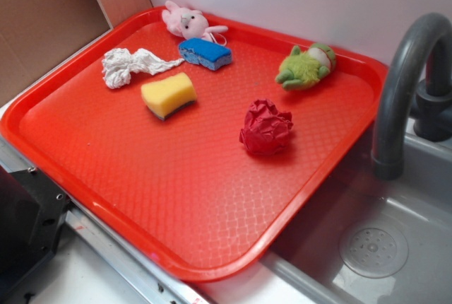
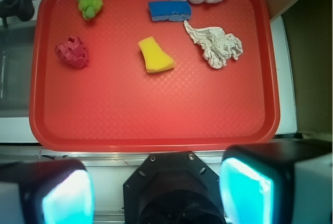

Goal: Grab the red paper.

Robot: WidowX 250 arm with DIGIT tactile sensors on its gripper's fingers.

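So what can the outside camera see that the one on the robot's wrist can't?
Only the exterior view shows the drain in the sink.

Only the wrist view shows the gripper, its two pads wide apart at the bottom edge, holding nothing.

Both show the tray carrying the red paper, yellow sponge, blue sponge, white rag, pink bunny and green toy.
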